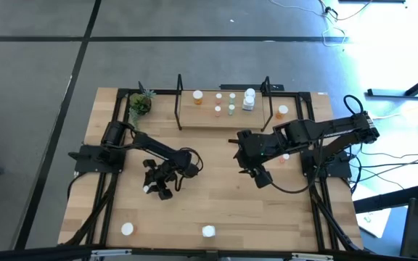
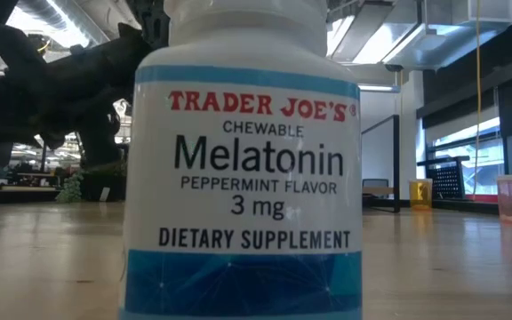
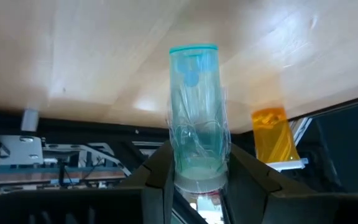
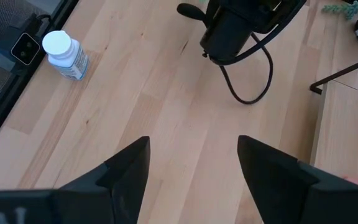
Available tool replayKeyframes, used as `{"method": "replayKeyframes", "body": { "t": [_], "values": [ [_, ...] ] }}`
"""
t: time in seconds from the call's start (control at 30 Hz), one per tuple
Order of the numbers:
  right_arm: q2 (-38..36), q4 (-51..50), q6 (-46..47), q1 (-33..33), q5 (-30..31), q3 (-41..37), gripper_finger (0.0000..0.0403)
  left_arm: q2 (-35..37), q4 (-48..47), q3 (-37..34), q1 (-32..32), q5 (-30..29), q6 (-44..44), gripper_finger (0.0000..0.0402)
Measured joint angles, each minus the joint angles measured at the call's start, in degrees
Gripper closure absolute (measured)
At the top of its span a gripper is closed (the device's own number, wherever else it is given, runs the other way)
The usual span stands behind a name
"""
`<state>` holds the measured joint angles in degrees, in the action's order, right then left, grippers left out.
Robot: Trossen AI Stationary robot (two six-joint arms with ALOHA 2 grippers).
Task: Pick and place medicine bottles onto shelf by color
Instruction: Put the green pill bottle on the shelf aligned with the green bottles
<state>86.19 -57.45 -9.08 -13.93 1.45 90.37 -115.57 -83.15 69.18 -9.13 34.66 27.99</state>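
Left gripper clamped on pale green bottle, lifted for carrying to shelf; right gripper spread apart, empty, waiting mid-table.

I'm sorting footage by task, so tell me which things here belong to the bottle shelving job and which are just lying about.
Job:
clear green bottle in left gripper
right gripper, open
shelf
orange bottle
melatonin bottle
white bottle

Lying about:
potted plant
cables
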Motion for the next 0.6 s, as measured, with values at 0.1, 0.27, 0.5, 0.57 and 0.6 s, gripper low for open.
{"method": "replayKeyframes", "body": {
  "t": [0.1,0.27,0.5,0.57,0.6],
  "values": [
    [0.00,-0.01,0.00,0.00,0.00,0.00,0.0157,-0.02,0.00,-0.83,0.00,0.62,0.18,0.0305],
    [0.00,0.00,0.00,0.00,0.00,0.00,0.0157,-0.43,0.81,-2.75,0.00,3.41,0.14,0.0305],
    [0.00,0.29,0.00,0.00,0.00,0.00,0.0157,-3.81,1.04,-4.61,0.00,6.73,-2.97,0.0305],
    [0.00,0.28,0.00,0.00,0.00,0.00,0.0157,-4.86,0.90,-4.61,0.00,7.56,-4.11,0.0305],
    [0.00,0.28,0.00,0.00,0.00,0.00,0.0157,-5.31,0.82,-4.57,0.00,7.73,-4.67,0.0305]
  ]
}}
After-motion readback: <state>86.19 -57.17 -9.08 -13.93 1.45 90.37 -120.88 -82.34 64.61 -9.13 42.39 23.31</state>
